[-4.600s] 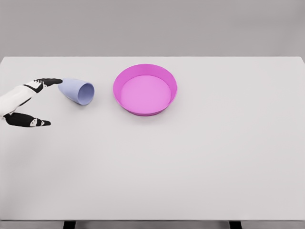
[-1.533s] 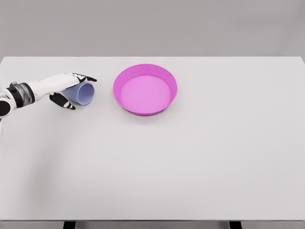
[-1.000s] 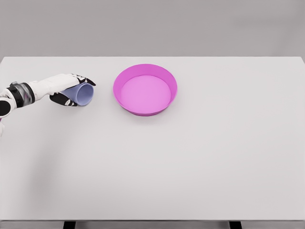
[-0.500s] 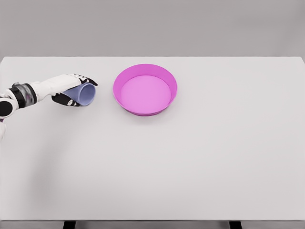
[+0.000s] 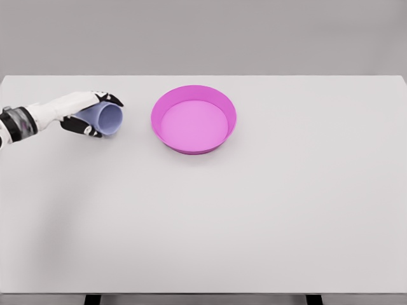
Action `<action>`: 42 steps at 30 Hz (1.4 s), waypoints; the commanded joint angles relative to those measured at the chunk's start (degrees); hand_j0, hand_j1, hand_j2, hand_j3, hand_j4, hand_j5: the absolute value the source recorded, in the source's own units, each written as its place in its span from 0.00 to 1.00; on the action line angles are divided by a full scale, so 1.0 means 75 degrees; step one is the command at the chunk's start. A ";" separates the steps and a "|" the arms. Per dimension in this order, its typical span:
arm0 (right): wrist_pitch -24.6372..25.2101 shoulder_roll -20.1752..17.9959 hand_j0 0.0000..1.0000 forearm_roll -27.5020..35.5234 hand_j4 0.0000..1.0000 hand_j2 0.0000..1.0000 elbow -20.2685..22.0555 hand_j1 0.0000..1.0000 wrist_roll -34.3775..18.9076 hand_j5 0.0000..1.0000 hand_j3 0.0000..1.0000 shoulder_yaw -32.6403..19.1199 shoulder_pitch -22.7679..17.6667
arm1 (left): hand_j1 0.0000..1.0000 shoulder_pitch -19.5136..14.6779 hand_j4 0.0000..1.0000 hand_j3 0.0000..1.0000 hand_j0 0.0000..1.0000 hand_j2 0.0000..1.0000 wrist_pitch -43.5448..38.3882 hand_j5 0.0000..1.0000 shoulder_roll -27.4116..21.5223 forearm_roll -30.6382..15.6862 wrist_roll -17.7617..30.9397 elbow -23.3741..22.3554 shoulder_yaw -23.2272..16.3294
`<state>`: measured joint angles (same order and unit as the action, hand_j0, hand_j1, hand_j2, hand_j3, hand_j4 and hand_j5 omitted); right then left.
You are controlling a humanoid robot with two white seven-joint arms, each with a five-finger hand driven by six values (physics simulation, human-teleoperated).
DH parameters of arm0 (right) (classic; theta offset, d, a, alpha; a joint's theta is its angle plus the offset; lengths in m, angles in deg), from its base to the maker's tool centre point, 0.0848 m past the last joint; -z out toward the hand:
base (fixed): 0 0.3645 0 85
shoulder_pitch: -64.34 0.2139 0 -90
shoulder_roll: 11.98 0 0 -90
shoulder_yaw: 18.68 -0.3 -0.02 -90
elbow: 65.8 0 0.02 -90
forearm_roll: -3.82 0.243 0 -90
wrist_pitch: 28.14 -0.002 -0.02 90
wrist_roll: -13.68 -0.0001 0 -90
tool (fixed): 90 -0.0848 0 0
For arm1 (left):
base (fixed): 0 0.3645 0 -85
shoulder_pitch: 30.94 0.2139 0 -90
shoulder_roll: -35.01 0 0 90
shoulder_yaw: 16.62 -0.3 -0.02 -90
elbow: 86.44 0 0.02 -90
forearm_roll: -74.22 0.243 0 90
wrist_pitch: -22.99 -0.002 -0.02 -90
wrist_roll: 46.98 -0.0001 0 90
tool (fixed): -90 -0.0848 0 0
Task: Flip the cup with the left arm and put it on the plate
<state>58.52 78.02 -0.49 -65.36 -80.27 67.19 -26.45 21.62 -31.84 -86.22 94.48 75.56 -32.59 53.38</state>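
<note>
- Head view: the cup (image 5: pixel 105 119), pale lilac, is seen lying on its side near the left end of the white tabletop (image 5: pixel 254 216), with its open mouth turned toward the right and the camera and its long axis running roughly left to right.
- Head view: the cup is wrapped by the left hand (image 5: pixel 86 112), which comes in from the left edge; dark fingers (image 5: pixel 111 98) are curled over its top and the thumb (image 5: pixel 86 129) is pressed in below, so it is judged to be grasped, not merely touched.
- Head view: whether the cup is resting on the tabletop or just lifted clear cannot be told.
- Head view: the forearm is held low and nearly level, pointed toward the right, with the wrist in line behind the cup's closed end.
- Head view: the pink plate (image 5: pixel 193 91) is found to the right of the cup, near but apart, along the line of the cup's long axis.
- Head view: the coming move is judged to hinge on this: the mouth faces the plate, so the cup must be turned upright before it is carried rightward.
- Head view: the right arm is not seen.
</note>
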 commanded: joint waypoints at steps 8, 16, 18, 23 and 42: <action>0.0000 0.0000 1.00 0.0000 1.00 1.00 0.0000 1.00 -0.0001 1.00 1.00 0.0000 0.0000 | 0.60 0.0059 0.60 0.60 0.60 0.60 -0.0023 0.60 -0.0055 -0.1799 -0.0002 0.0062 -0.0111; 0.0000 0.0000 1.00 0.0000 1.00 1.00 0.0000 1.00 -0.0001 1.00 1.00 0.0000 0.0000 | 0.58 0.0293 0.58 0.58 0.58 0.58 -0.0023 0.58 0.0039 -0.2737 -0.0002 0.0190 -0.0122; 0.0000 0.0000 1.00 0.0000 1.00 1.00 0.0000 1.00 -0.0001 1.00 1.00 0.0000 0.0000 | 0.58 0.0399 0.58 0.58 0.58 0.58 -0.0023 0.58 0.0121 -0.2807 -0.0002 0.0390 -0.0122; 0.0000 0.0000 1.00 0.0000 1.00 1.00 0.0000 1.00 -0.0001 1.00 1.00 0.0000 0.0000 | 0.57 0.0398 0.57 0.57 0.57 0.57 -0.0023 0.57 0.0297 -0.2901 -0.0002 0.0472 -0.0134; 0.0000 0.0000 1.00 0.0000 1.00 1.00 0.0000 1.00 -0.0001 1.00 1.00 0.0000 0.0000 | 0.57 0.0387 0.57 0.57 0.57 0.57 -0.0023 0.57 0.0953 -0.3323 0.0021 0.1410 -0.0884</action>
<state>58.53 78.02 -0.49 -65.36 -80.27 67.19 -26.45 24.43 -31.87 -79.82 70.10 75.75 -22.45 47.89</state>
